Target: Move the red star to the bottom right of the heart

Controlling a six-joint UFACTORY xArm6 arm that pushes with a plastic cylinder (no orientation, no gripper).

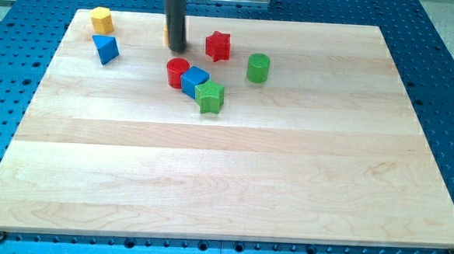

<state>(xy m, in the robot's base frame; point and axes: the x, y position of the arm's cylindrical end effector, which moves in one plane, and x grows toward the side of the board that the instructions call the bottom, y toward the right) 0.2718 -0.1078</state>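
A pale wooden board lies on a blue perforated table; my tip, no hand, stands left of the red star.

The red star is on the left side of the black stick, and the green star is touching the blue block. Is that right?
Not quite. The camera view shows the red star on the view's right of my tip, not the left. The rest holds: the green star does touch the blue block.
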